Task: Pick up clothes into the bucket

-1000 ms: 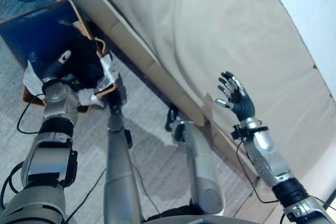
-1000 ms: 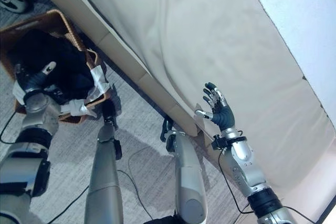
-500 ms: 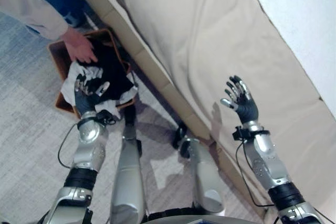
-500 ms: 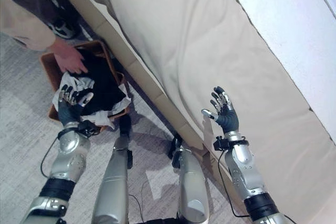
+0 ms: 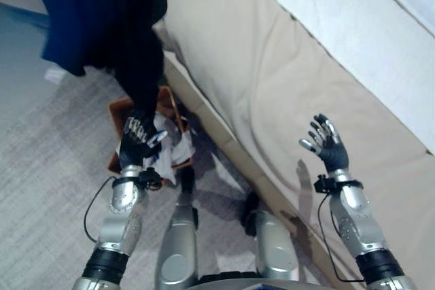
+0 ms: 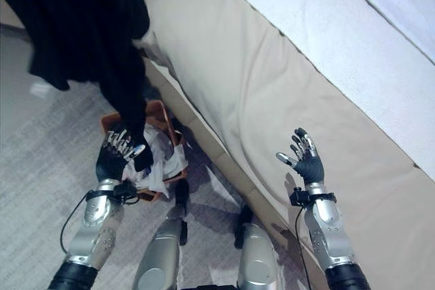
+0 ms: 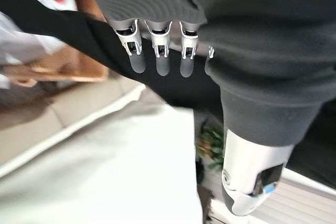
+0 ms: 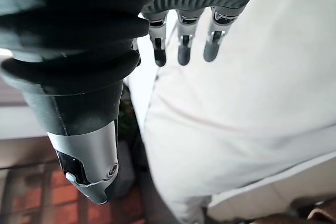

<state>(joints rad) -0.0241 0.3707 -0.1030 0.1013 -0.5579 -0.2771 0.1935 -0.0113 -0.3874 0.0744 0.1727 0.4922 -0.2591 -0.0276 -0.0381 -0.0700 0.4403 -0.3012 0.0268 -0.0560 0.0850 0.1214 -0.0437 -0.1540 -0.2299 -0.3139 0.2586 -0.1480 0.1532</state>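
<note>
Black garment (image 5: 102, 25) hangs in the upper left of the head views, a broad dark mass narrowing to a tail that drops toward the basket (image 5: 119, 117). What holds its upper part is out of view. The tail's lower end reaches the left hand (image 5: 136, 147); whether it touches the fingers cannot be told from the head views. In the left wrist view a strip of the same black cloth runs across just past the fingertips (image 7: 161, 64), beyond them rather than wrapped by them.

Left hand: raised, palm away from the camera, fingers straight and fanned, thumb out to the side. Nothing is clasped in it. It sits over the basket, which stands on the grey carpet (image 5: 47, 168) close beside the bed's edge.

Basket: brown wicker, rim partly visible. White cloth (image 5: 173, 151) lies bunched in it and spills over the near rim.

Right hand (image 5: 329, 147): raised over the beige cover of the bed (image 5: 272, 79), well apart from the garment and the basket. Fingers straight and spread, thumb apart, holding nothing. The right wrist view shows the same: straight fingers (image 8: 184, 45) with pale bedding beyond.

White blanket (image 5: 353, 39) lies along the far side of the bed, above the beige cover.
</note>
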